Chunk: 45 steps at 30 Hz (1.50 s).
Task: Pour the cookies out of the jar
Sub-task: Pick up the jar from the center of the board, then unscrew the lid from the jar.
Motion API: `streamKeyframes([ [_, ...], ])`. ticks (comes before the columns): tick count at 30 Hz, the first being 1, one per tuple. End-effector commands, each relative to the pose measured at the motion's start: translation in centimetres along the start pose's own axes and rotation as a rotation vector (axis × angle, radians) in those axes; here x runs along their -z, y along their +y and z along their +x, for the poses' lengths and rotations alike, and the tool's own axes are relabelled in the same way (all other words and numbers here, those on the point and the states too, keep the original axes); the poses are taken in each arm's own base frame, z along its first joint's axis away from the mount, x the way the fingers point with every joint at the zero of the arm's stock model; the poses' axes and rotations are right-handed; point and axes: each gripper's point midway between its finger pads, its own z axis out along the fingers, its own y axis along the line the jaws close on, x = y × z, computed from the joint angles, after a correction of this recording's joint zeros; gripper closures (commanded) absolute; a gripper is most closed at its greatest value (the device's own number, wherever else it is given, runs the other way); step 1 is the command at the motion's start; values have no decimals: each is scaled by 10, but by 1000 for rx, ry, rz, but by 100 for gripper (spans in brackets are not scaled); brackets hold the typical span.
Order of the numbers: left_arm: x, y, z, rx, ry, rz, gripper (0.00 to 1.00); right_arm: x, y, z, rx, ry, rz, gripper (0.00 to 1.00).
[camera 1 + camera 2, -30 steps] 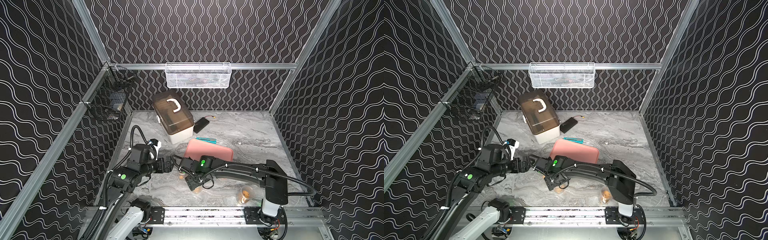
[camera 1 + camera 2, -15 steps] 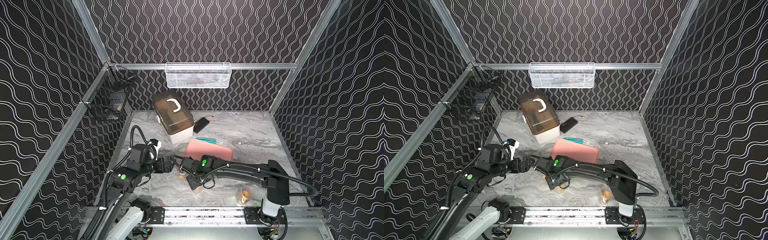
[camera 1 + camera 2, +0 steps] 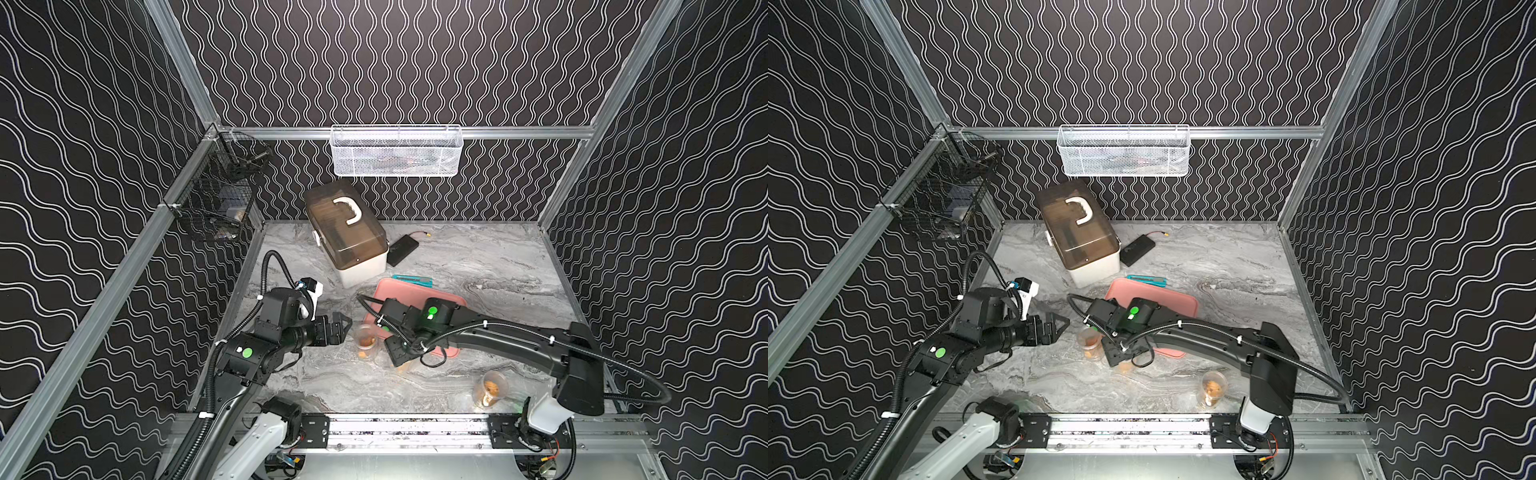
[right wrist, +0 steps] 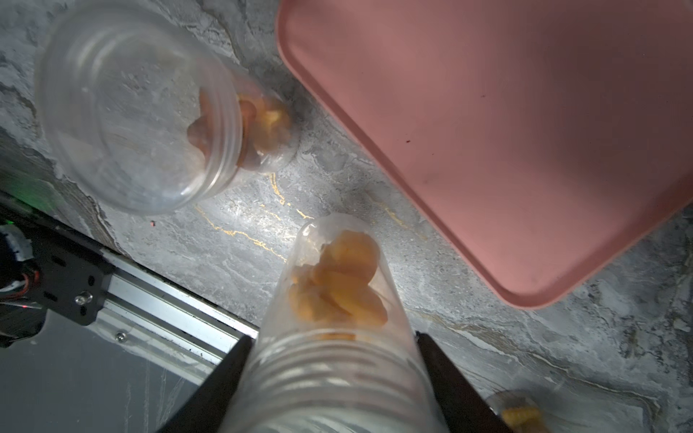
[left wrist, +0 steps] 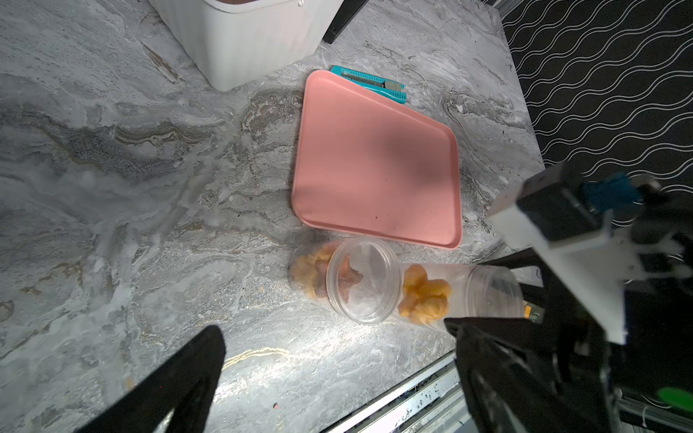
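My right gripper (image 4: 332,337) is shut on a clear jar (image 4: 333,360), its jaws pressing the threaded neck from both sides. The cookies (image 4: 337,288), yellow-orange pieces, are piled at the jar's closed end. In both top views the held jar (image 3: 405,366) (image 3: 1126,366) peeks out below the right gripper (image 3: 398,355), at the near edge of the pink tray (image 3: 415,291). My left gripper (image 3: 341,326) (image 5: 337,375) stands open and holds nothing, a short way left of a second jar (image 3: 365,340). I cannot tell whether the held jar touches the table.
The second open jar (image 5: 362,279) (image 4: 138,108) holds biscuits and a brown star. A third jar (image 3: 490,388) stands near the front rail. A lidded white box (image 3: 349,232), a black device (image 3: 402,249) and a teal cutter (image 5: 369,80) lie behind the tray (image 5: 375,161).
The right gripper's jaws have closed in on the jar's neck. The left arm has stayed where it was, open.
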Motion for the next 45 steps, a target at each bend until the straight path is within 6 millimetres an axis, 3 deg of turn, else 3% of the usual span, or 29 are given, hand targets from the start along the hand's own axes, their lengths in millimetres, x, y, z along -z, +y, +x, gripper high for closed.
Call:
streamKeyframes([
  [1, 0, -1, -2, 8, -3, 4, 1, 15, -15, -2, -45, -12, -31, 35],
  [8, -2, -2, -2, 10, 9, 5, 1, 40, -61, -9, -176, -63, -107, 35],
  [16, -5, -13, -6, 33, 35, 55, 1, 46, -88, -8, -318, -82, -243, 35],
  [21, -5, -39, -13, 109, 37, 204, 1, 52, -93, -13, -382, -104, -329, 35],
  [30, 14, -79, -34, 198, 1, 405, 1, 69, -101, -23, -432, -161, -410, 35],
  [45, 14, -103, -48, 346, -11, 612, 1, 97, -97, -43, -453, -233, -521, 35],
])
